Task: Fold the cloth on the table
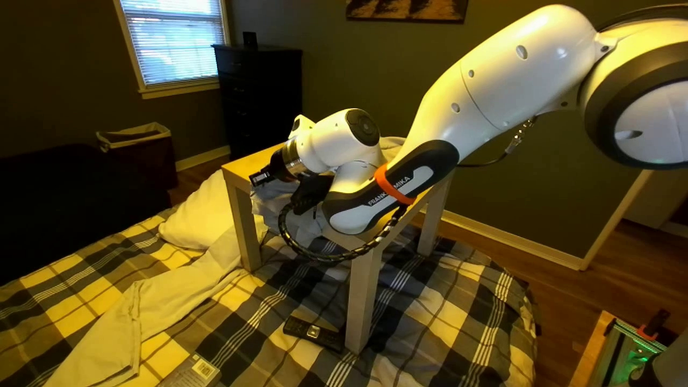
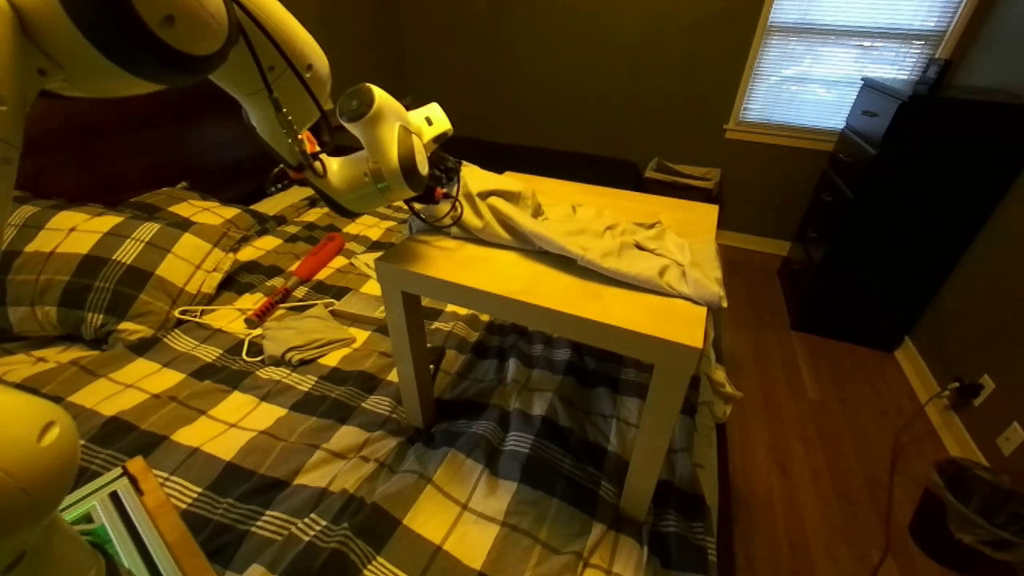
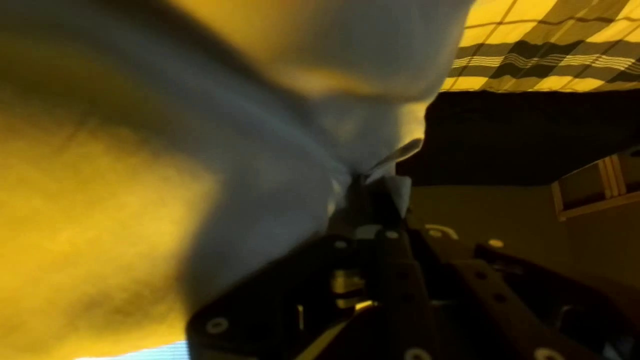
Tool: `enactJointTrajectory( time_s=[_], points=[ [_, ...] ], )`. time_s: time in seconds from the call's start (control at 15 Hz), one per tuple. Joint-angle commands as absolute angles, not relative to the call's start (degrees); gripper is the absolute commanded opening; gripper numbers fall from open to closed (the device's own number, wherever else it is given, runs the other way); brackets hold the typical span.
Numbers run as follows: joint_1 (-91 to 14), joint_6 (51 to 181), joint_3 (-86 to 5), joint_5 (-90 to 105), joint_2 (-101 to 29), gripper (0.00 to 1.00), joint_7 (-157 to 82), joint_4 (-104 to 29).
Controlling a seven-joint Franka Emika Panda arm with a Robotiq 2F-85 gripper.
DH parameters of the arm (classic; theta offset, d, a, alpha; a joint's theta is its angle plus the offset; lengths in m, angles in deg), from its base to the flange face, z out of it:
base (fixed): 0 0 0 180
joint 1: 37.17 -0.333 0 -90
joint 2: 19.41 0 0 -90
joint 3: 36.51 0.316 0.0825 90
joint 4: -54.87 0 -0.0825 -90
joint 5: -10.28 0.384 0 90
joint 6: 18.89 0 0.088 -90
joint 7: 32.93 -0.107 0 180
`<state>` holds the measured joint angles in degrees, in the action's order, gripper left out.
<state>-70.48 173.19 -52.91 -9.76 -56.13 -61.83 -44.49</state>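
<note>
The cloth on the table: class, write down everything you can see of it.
The cloth looks like thin, plain, pale fabric. It lies wrinkled and bunched in a long band across the yellow-topped table, one end overhanging the edge. Near the other end it rises to the shut gripper, which pinches it; in the wrist view, creases gather there. No neat fold shows.

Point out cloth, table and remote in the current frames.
Cloth point(image 2: 580, 234), in an exterior view: middle of its crumpled stretch.
Table point(image 2: 504, 272), in an exterior view: bare part of the yellow top.
Remote point(image 1: 313, 333), in an exterior view: mid-body, by the round button.
</note>
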Motion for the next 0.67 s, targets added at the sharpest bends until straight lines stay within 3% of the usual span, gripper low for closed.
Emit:
enactJointTrajectory(
  time_s=[0.0, 0.07, 0.2, 0.6],
  points=[
    [-71.6, 173.4, -54.0, -9.4, -57.7, 0.0, -61.8, -43.2],
    [-71.3, 172.0, -53.5, -9.4, -57.0, 0.26, -61.9, -43.1],
    [-70.7, 167.5, -52.4, -9.3, -54.5, 0.34, -62.2, -42.5],
    [-76.5, 145.5, -65.5, -10.1, -51.3, 0.78, -69.1, -29.4]
  ],
)
